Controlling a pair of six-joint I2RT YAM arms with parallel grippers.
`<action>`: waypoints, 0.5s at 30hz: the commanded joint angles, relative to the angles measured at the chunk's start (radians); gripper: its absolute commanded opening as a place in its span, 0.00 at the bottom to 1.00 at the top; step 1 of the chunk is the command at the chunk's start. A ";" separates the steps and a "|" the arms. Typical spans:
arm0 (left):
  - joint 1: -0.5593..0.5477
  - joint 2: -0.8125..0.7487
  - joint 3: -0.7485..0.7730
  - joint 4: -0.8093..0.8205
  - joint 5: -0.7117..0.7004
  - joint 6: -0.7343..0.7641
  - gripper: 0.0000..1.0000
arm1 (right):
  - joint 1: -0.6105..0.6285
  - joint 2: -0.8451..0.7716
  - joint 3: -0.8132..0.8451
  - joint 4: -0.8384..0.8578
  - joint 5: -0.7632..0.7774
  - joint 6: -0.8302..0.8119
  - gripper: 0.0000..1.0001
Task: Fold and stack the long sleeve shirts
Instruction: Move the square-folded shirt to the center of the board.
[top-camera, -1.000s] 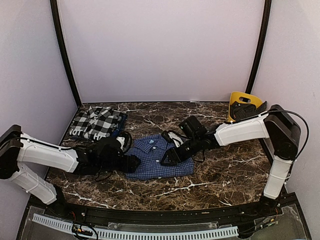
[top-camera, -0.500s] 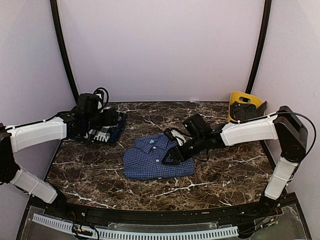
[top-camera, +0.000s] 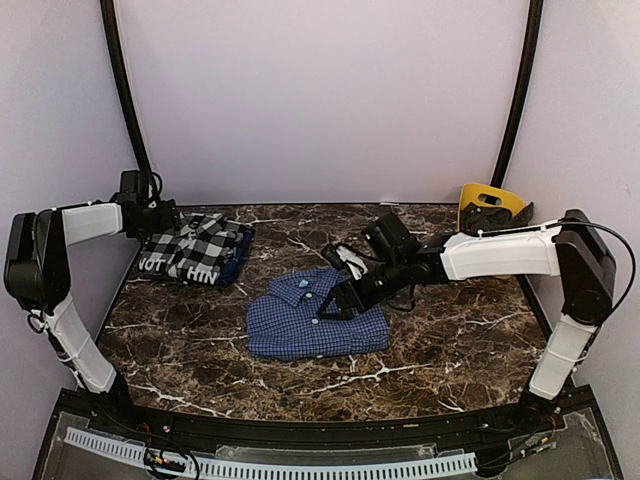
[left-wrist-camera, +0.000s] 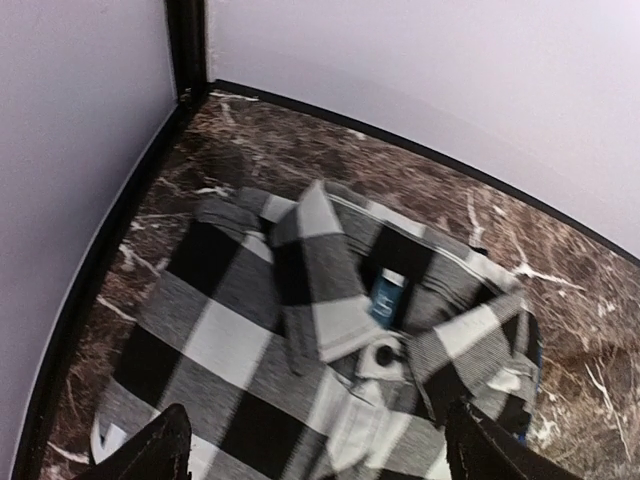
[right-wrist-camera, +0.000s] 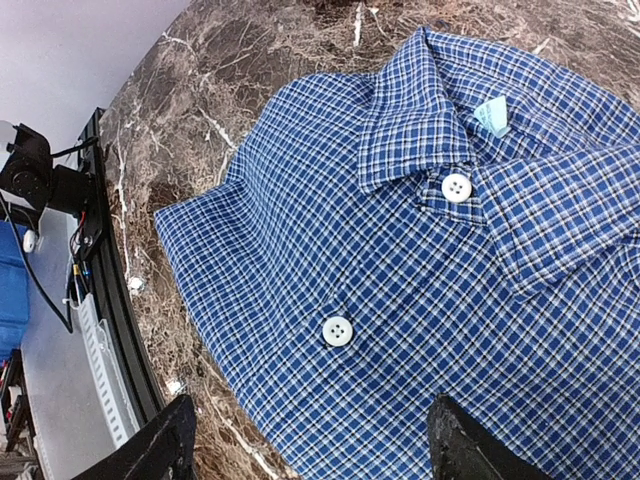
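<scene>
Two pincers spread wide, gripping nothing; left pincer (left-wrist-camera: 320, 450) by plaid shirt (top-camera: 195, 247), right pincer (right-wrist-camera: 310, 445) over blue shirt (top-camera: 315, 318)

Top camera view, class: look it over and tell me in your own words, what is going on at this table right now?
Two robot arms are working on folded shirts. The left gripper hangs open over the black-and-white plaid shirt in the far left corner. The right gripper hangs open over the blue checked shirt in the middle of the table. Neither holds anything. The blue checked shirt lies apart, not yet stacked.
</scene>
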 joint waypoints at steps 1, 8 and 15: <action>0.112 0.101 0.097 -0.031 0.081 0.001 0.87 | 0.001 -0.007 0.043 -0.012 -0.036 -0.016 0.77; 0.185 0.280 0.231 -0.066 0.129 -0.049 0.88 | 0.002 -0.007 0.061 -0.034 -0.037 -0.022 0.80; 0.186 0.358 0.207 -0.034 0.147 -0.090 0.89 | 0.001 0.004 0.053 -0.026 -0.036 -0.013 0.80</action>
